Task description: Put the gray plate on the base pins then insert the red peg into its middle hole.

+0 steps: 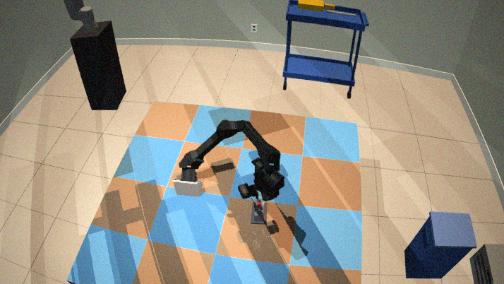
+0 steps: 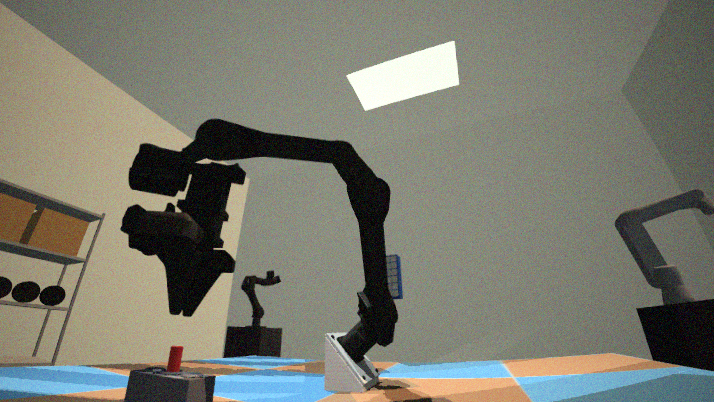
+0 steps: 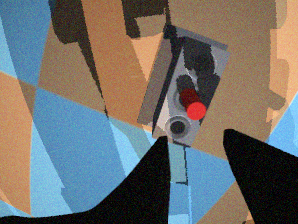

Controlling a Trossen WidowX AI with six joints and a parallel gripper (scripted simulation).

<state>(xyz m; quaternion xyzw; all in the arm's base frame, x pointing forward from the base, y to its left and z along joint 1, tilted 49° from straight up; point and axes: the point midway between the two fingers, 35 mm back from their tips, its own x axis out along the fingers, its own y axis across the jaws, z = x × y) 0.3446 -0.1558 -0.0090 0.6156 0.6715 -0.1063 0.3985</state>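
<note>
The red peg stands upright in the middle of the gray plate, with its upper part showing above the surface. The plate lies on top of the gray base and appears flat; its edges are hard to tell from the base. A round pin end shows inside a ring near one end; the other end is in dark shadow. How deep the peg sits is hidden. My gripper is open and empty, above the peg and clear of it, fingertips pointing down.
The base stands on a blue and orange checkered floor. My arm's white mount is off to one side. A blue cart, a black pedestal and a blue cabinet stand farther off.
</note>
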